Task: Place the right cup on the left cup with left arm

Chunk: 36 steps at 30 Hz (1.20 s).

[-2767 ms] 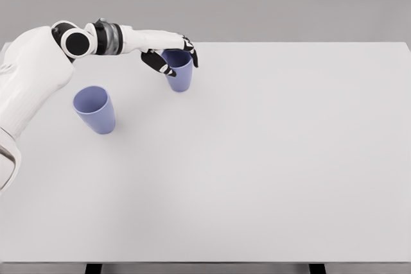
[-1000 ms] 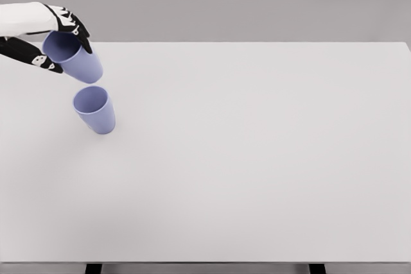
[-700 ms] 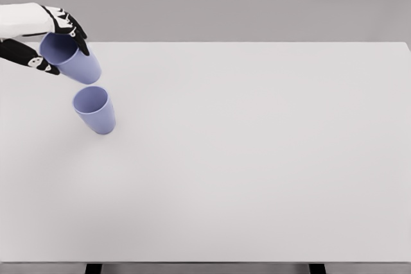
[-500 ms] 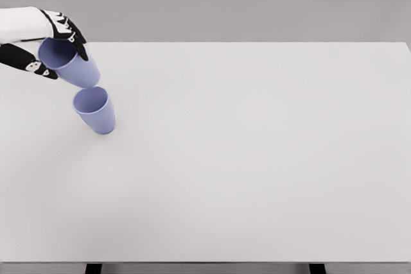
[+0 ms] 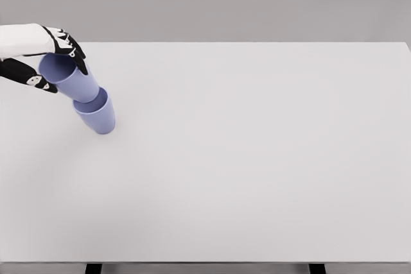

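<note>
The left hand (image 5: 46,62) grips the held cup (image 5: 70,78), tilted, its base entering the standing cup (image 5: 97,115) at far left. Level it, lower straight, then release.

White table (image 5: 257,158) filling most of the view, plain grey wall (image 5: 225,1) behind it

A lavender upper cup (image 5: 70,79), tilted with its open mouth up-left, has its base entering the mouth of an identical upright lower cup (image 5: 98,118) at far left.
</note>
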Each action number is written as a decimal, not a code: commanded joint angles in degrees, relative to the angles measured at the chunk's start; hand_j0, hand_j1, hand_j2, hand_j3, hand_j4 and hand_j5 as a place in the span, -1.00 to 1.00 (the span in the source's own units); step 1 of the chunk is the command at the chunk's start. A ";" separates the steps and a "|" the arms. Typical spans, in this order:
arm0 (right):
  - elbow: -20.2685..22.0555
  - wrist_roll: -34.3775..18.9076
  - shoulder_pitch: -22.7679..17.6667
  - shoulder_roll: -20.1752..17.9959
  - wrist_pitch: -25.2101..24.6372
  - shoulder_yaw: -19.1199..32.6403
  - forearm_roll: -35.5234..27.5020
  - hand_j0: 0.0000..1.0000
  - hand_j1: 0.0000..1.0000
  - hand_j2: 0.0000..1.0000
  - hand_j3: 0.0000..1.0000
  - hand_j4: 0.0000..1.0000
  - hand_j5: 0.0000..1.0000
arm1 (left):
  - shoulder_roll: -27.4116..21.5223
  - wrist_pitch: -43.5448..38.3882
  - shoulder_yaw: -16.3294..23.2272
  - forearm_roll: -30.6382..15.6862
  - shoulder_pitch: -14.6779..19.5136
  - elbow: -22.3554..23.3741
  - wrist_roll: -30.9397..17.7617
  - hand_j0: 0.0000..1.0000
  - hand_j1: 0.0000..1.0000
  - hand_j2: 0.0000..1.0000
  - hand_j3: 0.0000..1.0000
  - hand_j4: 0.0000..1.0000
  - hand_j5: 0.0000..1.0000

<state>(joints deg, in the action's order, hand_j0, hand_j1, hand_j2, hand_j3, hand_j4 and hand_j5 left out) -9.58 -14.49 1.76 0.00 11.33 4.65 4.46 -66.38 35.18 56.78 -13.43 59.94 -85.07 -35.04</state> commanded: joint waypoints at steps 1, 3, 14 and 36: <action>0.00 -0.02 -0.09 0.00 0.01 0.01 0.03 1.00 1.00 1.00 1.00 1.00 1.00 | -0.07 -0.18 -0.09 -0.37 0.00 -0.01 0.04 0.19 0.19 0.19 0.19 0.19 0.19; 0.00 -0.02 -0.09 0.00 0.01 0.01 0.03 1.00 1.00 1.00 1.00 1.00 1.00 | -0.07 -0.18 -0.18 -0.37 -0.35 -0.01 0.04 0.19 0.19 0.19 0.19 0.19 0.19; 0.00 -0.02 0.00 0.00 0.01 0.01 0.03 1.00 1.00 1.00 1.00 1.00 1.00 | 0.55 -0.18 -0.18 -0.28 -1.06 0.52 0.04 0.19 0.19 0.19 0.19 0.19 0.19; 0.00 -0.02 0.00 0.00 0.01 0.01 0.03 1.00 1.00 1.00 1.00 1.00 1.00 | 2.04 -0.18 -0.26 0.25 -1.93 1.75 0.04 0.20 0.20 0.20 0.20 0.20 0.20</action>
<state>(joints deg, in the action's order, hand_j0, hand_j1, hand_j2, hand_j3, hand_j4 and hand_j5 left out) -9.58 -14.49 1.76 0.00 11.33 4.65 4.46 -64.53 35.17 56.58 -12.83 58.01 -83.62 -35.03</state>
